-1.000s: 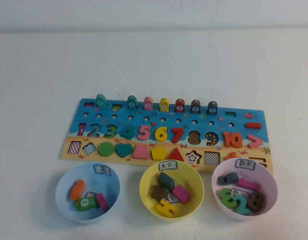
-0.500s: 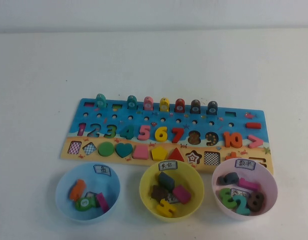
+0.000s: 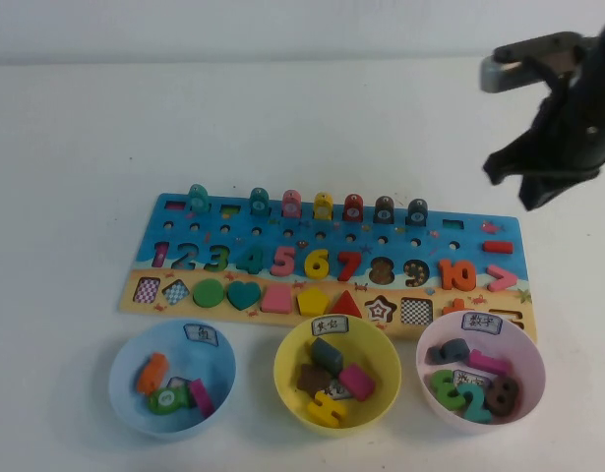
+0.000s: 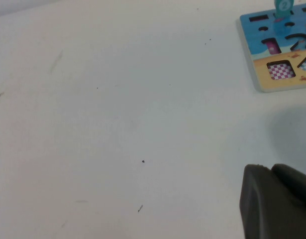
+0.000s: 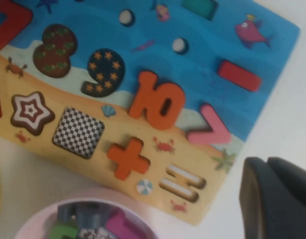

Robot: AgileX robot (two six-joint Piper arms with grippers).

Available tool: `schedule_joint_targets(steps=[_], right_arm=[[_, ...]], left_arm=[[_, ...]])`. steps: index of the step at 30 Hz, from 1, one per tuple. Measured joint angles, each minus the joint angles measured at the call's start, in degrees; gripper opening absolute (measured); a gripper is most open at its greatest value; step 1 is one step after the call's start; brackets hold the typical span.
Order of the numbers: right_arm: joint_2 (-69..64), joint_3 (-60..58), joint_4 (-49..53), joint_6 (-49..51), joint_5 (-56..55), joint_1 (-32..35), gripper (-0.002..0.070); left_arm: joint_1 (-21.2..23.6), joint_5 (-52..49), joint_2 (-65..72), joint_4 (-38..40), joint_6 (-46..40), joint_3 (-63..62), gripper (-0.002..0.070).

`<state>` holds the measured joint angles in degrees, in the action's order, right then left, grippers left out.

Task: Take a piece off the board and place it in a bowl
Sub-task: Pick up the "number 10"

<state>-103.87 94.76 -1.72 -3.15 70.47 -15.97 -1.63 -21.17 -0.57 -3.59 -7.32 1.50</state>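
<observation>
The orange "10" piece (image 3: pixel 456 274) lies in its slot near the right end of the board (image 3: pixel 312 224), right of the dark "9". In the right wrist view the piece (image 5: pixel 156 100) lies flat on the board (image 5: pixel 88 20). The pale pink bowl (image 3: pixel 423 366) stands in front of the board's right end with several pieces inside; its rim shows in the right wrist view (image 5: pixel 95 206). My right gripper (image 3: pixel 536 197) hangs above the table behind the board's right end, shut and empty (image 5: pixel 268 163). My left gripper (image 4: pixel 269 168) is shut and empty over bare table, out of the high view.
A yellow bowl (image 3: pixel 287 379) and a light blue bowl (image 3: pixel 120 388) with pieces stand in front of the board. A row of pegs (image 3: pixel 322 205) lines the board's far edge. The board's left corner (image 4: pixel 264 83) shows in the left wrist view.
My right arm has come into the high view at the upper right, behind the board's right end. The board, pieces and bowls have not moved.
</observation>
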Motion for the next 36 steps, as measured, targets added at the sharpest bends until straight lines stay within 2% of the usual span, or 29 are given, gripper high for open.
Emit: schedule_joint_targets(steps=[6,11,17,20,25,27,36], right_arm=[[-8.23,4.37,2.27,1.27,0.0,-6.79,-0.0018],[-10.18,4.75,-1.62,2.39,0.0,-8.12,-0.0018],[-10.5,4.87,2.22,16.22,0.0,-6.25,-0.0004],[-10.6,4.87,2.46,20.01,0.0,-4.92,0.0066],[-11.23,4.77,1.39,24.51,0.0,-4.84,0.03],[-11.82,4.77,0.12,25.19,0.0,-5.28,0.0346],[-13.92,4.55,1.72,27.6,0.0,-8.64,0.0384]], left_arm=[[0.0,0.0,0.0,0.0,0.0,0.0,-0.0003],[0.0,0.0,0.0,0.0,0.0,0.0,-0.0003],[0.0,0.0,0.0,0.0,0.0,0.0,-0.0002],[0.0,0.0,0.0,0.0,0.0,0.0,-0.0002],[0.0,0.0,0.0,0.0,0.0,0.0,-0.0003],[0.0,0.0,0.0,0.0,0.0,0.0,-0.0003],[0.0,0.0,0.0,0.0,0.0,0.0,-0.0003]])
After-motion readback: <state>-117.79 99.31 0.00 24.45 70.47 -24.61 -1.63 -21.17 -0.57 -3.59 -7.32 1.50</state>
